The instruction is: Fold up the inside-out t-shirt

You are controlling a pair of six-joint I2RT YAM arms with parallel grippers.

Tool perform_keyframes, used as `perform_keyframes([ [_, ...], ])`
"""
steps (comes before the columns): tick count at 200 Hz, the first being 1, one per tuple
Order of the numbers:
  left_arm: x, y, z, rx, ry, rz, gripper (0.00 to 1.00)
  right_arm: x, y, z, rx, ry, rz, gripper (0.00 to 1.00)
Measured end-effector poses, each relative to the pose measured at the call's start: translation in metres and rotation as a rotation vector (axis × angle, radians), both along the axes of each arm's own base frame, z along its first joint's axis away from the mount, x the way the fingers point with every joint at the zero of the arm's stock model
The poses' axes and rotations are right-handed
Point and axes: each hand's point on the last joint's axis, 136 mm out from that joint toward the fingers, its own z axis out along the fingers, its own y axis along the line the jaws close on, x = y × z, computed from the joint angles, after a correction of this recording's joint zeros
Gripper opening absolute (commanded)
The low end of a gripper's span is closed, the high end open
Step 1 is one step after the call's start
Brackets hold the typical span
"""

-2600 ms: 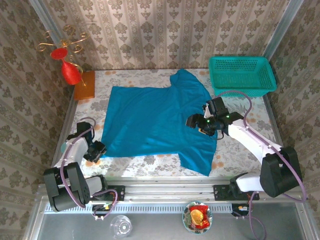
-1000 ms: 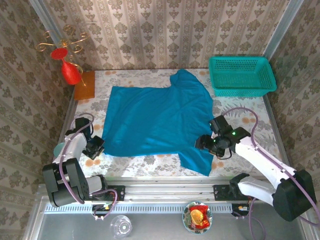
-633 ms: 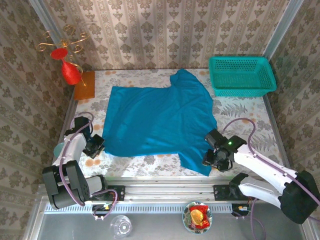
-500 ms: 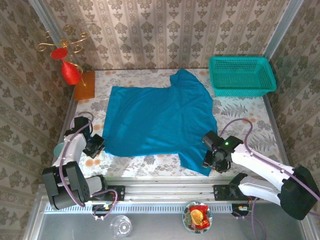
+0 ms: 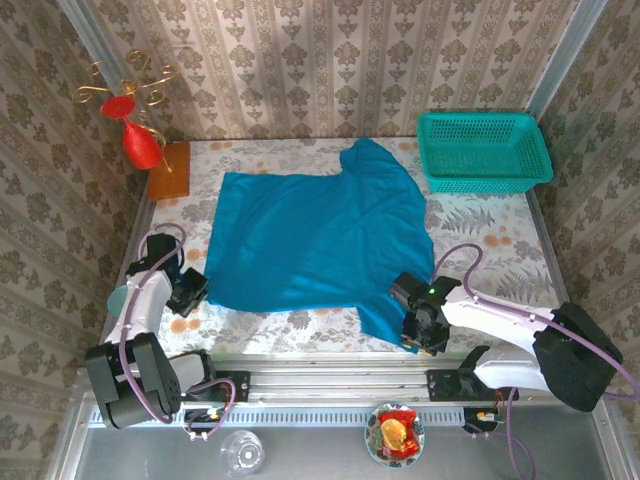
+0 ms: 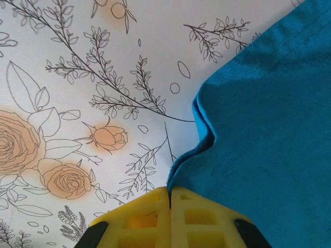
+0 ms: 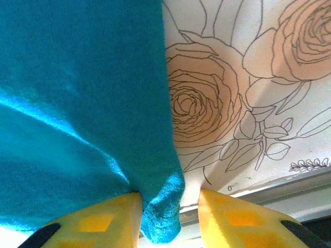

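The bright blue short-sleeved cloth t-shirt lies spread flat on the flower-printed worktop, its long axis running left to right, hem to the left and neck to the right. The left tool sits at the near hem corner, yellow fingers pressed together on the cloth edge. The right tool straddles the near sleeve tip, fingers apart, nothing pinched yet. The whole garment lies beyond both tools, toward the far side. Once the right one closes, the fold probably goes that way.
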Motion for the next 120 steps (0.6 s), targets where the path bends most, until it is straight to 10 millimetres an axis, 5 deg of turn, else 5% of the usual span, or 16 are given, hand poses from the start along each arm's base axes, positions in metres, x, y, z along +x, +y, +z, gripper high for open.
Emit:
perform_keyframes([
  [70, -0.015, 0.001, 0.004, 0.018, 0.011, 0.023, 0.0, 0.003, -0.004, 0.012, 0.022, -0.076, -0.037, 0.0],
  [120, -0.024, 0.0, 0.01, 0.017, 0.001, 0.042, 0.0, 0.003, -0.012, 0.045, 0.075, -0.18, -0.068, 0.0],
])
